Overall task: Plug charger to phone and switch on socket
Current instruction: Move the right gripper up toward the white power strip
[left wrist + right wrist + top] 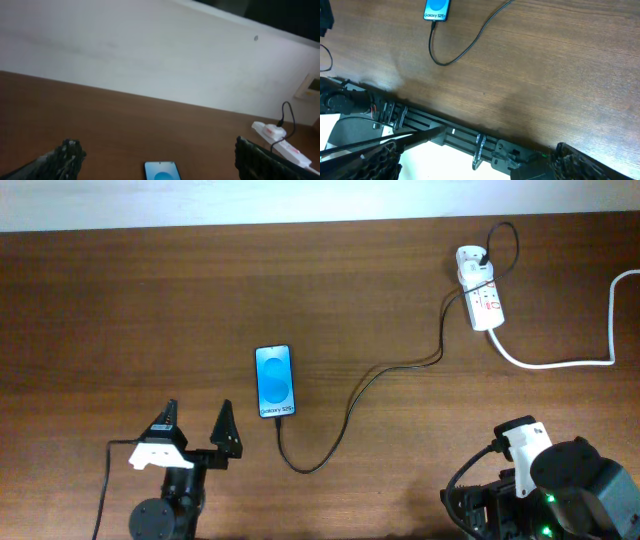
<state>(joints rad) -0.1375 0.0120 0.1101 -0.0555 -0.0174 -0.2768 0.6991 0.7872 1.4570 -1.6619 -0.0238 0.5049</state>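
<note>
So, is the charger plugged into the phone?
Plugged in, it seems: the charger's tip meets the phone's bottom edge, with the cable looping away.

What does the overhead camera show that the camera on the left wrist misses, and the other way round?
Only overhead: the thin black charger cable reaching the lower end of the slim blue-screened phone, the thick white lead, and the right arm. Only left wrist: the upper part of the pale wall behind the brown wooden table. Both: the phone, the white power strip with red switches, the table and the open left hand.
</note>
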